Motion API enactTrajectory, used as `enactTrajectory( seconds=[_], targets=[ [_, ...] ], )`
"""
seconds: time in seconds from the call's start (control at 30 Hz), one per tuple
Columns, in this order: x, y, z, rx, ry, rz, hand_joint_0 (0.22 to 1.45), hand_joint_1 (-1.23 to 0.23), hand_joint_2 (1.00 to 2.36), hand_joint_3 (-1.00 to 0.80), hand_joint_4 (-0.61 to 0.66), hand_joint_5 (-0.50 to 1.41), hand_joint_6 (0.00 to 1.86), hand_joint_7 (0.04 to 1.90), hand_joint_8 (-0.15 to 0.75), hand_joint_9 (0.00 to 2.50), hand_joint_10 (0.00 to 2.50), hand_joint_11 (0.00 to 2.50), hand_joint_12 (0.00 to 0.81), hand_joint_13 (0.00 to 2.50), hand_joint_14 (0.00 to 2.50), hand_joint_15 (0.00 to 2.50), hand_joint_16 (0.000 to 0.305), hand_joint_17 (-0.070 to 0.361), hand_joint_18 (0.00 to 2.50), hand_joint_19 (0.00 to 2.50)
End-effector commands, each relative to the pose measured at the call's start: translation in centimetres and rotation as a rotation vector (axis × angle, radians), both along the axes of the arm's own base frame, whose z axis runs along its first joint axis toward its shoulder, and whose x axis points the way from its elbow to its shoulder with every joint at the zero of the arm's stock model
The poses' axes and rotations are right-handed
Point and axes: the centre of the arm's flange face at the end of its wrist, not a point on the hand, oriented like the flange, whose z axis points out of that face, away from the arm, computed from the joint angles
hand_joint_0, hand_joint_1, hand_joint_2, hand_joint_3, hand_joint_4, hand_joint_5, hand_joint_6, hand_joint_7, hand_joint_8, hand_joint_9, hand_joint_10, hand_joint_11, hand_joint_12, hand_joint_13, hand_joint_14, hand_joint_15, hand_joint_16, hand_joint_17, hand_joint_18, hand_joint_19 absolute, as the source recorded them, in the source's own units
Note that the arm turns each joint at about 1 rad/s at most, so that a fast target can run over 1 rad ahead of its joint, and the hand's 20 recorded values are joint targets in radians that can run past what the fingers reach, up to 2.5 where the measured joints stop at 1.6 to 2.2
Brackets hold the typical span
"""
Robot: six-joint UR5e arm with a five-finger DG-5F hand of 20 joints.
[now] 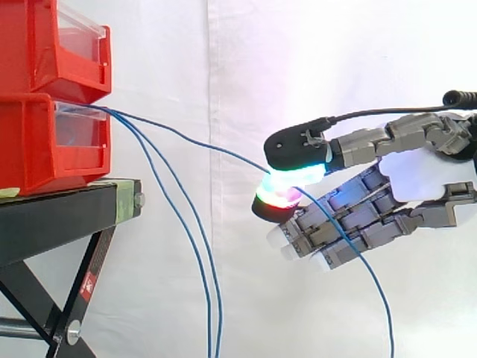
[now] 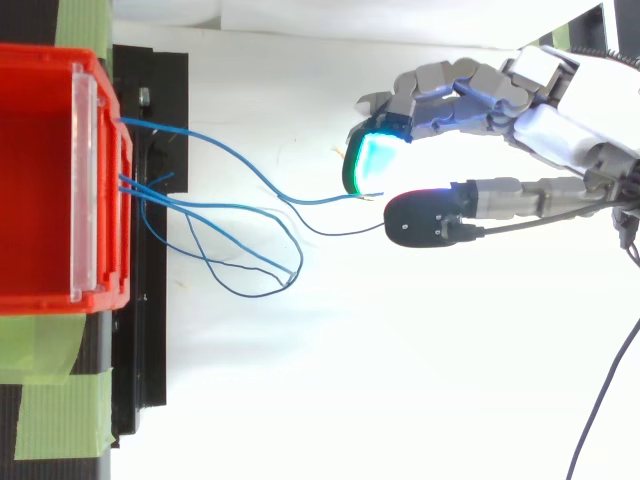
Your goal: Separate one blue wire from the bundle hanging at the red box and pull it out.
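- The hand (image 1: 425, 177) pinches one blue wire (image 1: 201, 145) between glowing pads, drawing it clear of the lower red bin (image 1: 37, 142).
- The other wires (image 1: 201, 276) hang slack from the bin's front edge, so the pinched one stands apart.

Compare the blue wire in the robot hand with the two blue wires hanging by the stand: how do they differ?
The pinched wire runs sideways from the lower red bin to the robot hand; the two hanging wires drop steeply beside the stand. The pinched wire is held between the hand's glowing pads; the hanging wires are touched by nothing. All are thin, blue and leave the same bin's front.
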Motion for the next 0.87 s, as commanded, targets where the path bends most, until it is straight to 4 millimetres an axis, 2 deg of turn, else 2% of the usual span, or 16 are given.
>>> enactTrajectory(
  seconds=[0.0, 0.83],
  targets=[
    [0.0, 0.02, -0.01, 0.0, 0.001, 0.001, 0.61, -0.74, 1.0, 0.15, -0.08, -0.14, 0.87, 1.31, 0.33, 0.56, 0.01, 0.38, 0.414, 0.23, 0.01, 0.19, 0.062, 0.139, 0.27, 0.39],
    [0.01, 0.01, 0.0, 0.0, -0.001, 0.0, 0.61, -0.75, 1.01, 0.15, -0.07, -0.14, 0.86, 1.34, 0.331, 0.59, 0.01, 0.41, 0.409, 0.23, 0.01, 0.18, 0.061, 0.137, 0.27, 0.39]
  ],
)
